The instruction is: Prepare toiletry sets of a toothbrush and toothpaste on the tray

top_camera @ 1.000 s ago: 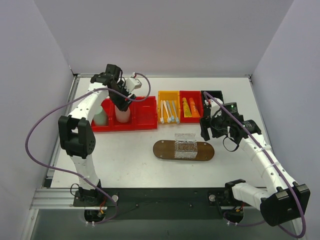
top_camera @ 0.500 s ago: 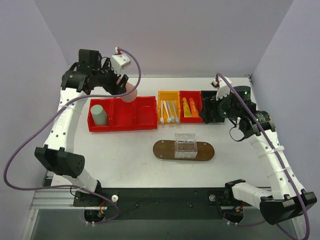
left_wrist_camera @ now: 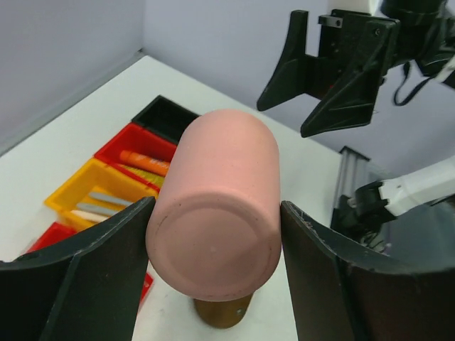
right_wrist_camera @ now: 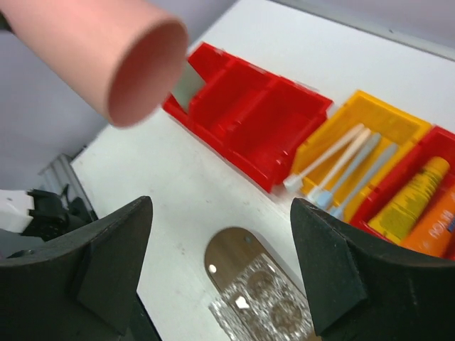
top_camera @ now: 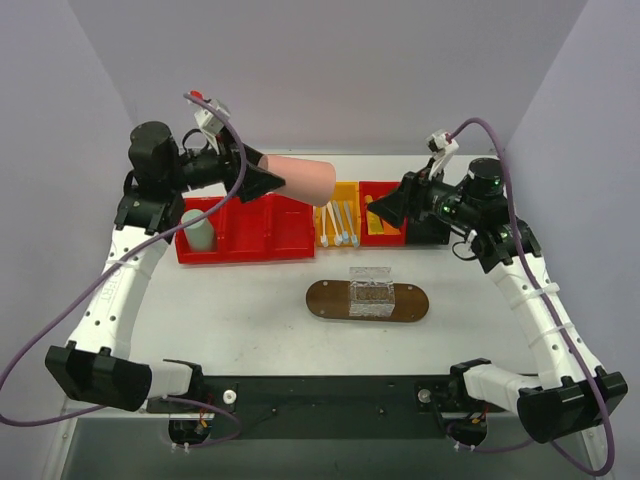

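Note:
My left gripper (top_camera: 272,181) (left_wrist_camera: 213,245) is shut on a pink cup (top_camera: 305,180) (left_wrist_camera: 224,192), held on its side in the air above the bins, mouth pointing right. My right gripper (top_camera: 384,208) (right_wrist_camera: 220,231) hangs open and empty, facing that cup (right_wrist_camera: 106,57) from the right. White toothbrushes (top_camera: 338,224) (right_wrist_camera: 345,167) lie in a yellow bin. Orange and yellow toothpaste tubes (top_camera: 377,215) (right_wrist_camera: 416,202) (left_wrist_camera: 146,160) lie in a small red bin, partly behind the right gripper. The dark brown oval tray (top_camera: 325,298) (right_wrist_camera: 229,257) lies below, carrying a clear holder with round holes.
A long red bin (top_camera: 270,235) (right_wrist_camera: 249,114) at the back left holds a grey-green cup (top_camera: 198,231). A black bin (left_wrist_camera: 167,117) sits right of the small red one. Both arms reach over the bins and leave the tray uncovered.
The left arm lifted the pink cup out of the red bin and swung it sideways to the right. The right gripper rose and turned left toward it.

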You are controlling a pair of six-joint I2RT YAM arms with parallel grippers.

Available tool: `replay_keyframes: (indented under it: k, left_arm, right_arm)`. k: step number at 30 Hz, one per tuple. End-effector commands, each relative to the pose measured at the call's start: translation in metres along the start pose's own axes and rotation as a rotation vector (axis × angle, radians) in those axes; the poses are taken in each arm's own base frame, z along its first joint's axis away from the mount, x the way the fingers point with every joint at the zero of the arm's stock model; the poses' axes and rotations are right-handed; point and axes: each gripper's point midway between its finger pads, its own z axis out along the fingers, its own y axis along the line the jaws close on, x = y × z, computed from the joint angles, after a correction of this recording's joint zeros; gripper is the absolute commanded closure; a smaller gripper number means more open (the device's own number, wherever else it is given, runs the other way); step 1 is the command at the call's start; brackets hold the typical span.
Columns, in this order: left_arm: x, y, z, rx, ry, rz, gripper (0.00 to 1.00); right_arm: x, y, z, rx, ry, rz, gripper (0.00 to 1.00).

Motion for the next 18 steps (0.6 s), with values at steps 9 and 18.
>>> replay_keyframes:
  k: [9, 18]
  left_arm:
    - [-0.036, -0.070, -0.010, 0.381, -0.253, -0.073, 1.00]
    - [-0.029, -0.083, -0.003, 0.452, -0.286, -0.097, 1.00]
  right_arm:
    - [-0.039, 0.050, 0.012, -0.287, -0.154, 0.036, 0.28]
    - [-0.033, 0.069, 0.019, -0.354, -0.143, 0.018, 0.29]
